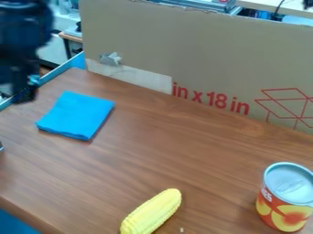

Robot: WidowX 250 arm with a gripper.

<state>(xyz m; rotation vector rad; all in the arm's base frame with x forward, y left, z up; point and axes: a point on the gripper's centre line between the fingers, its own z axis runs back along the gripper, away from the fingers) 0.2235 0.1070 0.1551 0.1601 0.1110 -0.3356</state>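
Claw (24, 95) hangs blurred near ten o'clock, and from where I stand I can't tell how wide it is. Nearest it is one blue cloth (76, 115), folded on the worktop (202, 151) at nine o'clock, toward four o'clock from the claw. One yellow corn (151, 212) lies at six; one can (286, 197), upright, at four, its label showing print and orange-yellow fruit. Red print marks the cardboard (183, 45) behind, at one.
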